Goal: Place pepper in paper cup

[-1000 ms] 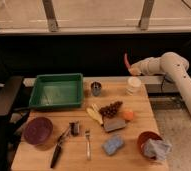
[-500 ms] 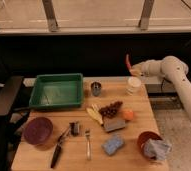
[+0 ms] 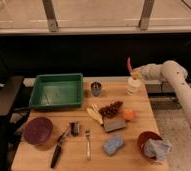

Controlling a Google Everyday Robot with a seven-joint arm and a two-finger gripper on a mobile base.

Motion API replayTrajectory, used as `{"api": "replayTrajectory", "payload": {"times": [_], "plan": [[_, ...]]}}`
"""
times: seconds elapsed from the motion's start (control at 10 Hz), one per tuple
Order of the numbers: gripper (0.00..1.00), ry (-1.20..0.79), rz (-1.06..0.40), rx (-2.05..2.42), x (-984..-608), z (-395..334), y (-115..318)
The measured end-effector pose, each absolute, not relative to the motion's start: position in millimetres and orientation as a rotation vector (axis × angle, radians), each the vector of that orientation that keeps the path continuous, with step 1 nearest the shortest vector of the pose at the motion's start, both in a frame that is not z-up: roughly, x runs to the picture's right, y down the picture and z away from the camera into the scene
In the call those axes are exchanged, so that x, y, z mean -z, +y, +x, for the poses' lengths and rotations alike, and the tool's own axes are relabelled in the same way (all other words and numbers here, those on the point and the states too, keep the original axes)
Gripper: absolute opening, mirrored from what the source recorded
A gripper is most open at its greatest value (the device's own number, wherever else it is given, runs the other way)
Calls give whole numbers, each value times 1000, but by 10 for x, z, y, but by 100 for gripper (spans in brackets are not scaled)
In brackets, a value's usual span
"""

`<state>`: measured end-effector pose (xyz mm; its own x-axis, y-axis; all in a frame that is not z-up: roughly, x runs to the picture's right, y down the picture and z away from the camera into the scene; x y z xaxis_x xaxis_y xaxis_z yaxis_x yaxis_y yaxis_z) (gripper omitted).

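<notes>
The red pepper (image 3: 129, 65) stands nearly upright, its lower end in my gripper (image 3: 134, 75), which reaches in from the right at the table's back right. The gripper is starting to open around the pepper. Directly below the gripper, the off-white paper cup (image 3: 133, 88) stands upright on the wooden table (image 3: 139, 112). The pepper's lower tip is hidden behind the gripper, just above the cup's rim.
A green tray (image 3: 57, 76) sits at the back left, with a dark metal cup (image 3: 96, 89) beside it. Mid-table lie a banana piece (image 3: 94, 114), grapes (image 3: 110, 108), an orange (image 3: 128, 115) and two sponges. A reddish-brown bowl (image 3: 143, 138) with a cloth is front right, a purple bowl (image 3: 37, 131) and utensils front left.
The gripper with the pepper has sunk slightly toward the paper cup. Nothing on the table has moved.
</notes>
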<state>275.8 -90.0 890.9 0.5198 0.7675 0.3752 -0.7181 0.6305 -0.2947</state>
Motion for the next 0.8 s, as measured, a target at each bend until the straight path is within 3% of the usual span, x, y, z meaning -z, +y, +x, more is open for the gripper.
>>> {"api": "replayTrajectory", "payload": {"times": [0.5,0.6,0.8], "plan": [[68,-534,-101,-959,-9043,2896,-745],[73,-542,-104,-967,-9071,2897,-721],[75,-559,-114,-981,-9135,2877,-660]]}}
